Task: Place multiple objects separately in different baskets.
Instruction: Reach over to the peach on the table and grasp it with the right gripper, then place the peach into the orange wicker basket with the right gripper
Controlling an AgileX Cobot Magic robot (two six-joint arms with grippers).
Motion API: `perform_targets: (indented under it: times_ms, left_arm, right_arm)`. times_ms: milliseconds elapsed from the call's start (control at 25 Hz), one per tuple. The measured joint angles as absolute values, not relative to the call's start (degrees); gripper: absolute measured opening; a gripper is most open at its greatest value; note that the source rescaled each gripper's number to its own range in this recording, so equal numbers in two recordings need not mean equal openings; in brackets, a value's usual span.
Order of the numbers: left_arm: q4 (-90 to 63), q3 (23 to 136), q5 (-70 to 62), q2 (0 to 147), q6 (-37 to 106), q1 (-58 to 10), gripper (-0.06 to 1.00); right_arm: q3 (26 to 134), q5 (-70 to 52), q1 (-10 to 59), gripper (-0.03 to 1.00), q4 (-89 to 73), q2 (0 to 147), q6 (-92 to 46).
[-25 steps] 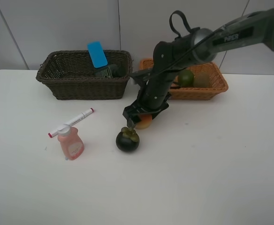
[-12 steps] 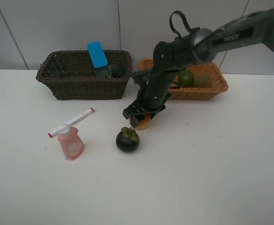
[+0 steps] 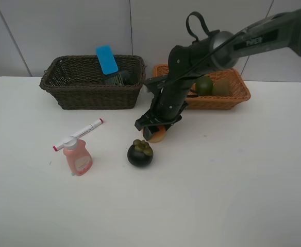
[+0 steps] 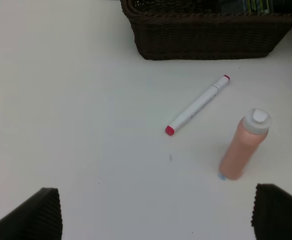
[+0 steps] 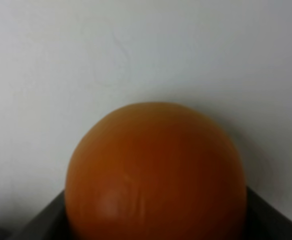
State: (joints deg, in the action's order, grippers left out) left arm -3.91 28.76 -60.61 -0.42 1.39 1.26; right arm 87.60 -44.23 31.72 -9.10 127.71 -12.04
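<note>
1. Closest in, the pink bottle stands upright on the white table, with the white-red marker lying just behind it. The left gripper faces them from the near side, jaws spread wide and holding nothing.
2. Next up, the dark mangosteen sits just beside the action.
3. And here it is: the right gripper is down over the orange peach. Its jaws are drawn partway in and hug both flanks, and the peach looks to be resting on the table.
4. Danger here! It's a round, smooth fruit, so a grip below its middle could squeeze it out on the lift. It could then roll into the mangosteen.
5. Further back, the light orange-tan basket holds the green fruit and the brown kiwi. Too low a carry could clip its near rim and knock the peach loose.
6. Farthest left, the dark brown basket holds the blue flat block, propped up, and the dark grey bottle.
</note>
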Motion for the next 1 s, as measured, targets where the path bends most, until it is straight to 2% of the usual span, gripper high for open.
perform_targets:
  times_ms: [520,720,1000]
  left_arm:
    - [-3.91,28.76,-60.61,-0.42,1.39,1.26,0.99]
    - [-3.91,28.76,-60.61,-0.42,1.39,1.26,0.99]
    - [-3.91,28.76,-60.61,-0.42,1.39,1.26,0.99]
  right_arm:
    - [87.6,-45.59,31.72,0.43,-8.48,116.45,-12.04]
    - [87.6,-45.55,31.55,0.43,-3.61,110.51,-10.54]
    - [87.66,-41.66,26.0,0.43,0.35,108.79,-7.74]
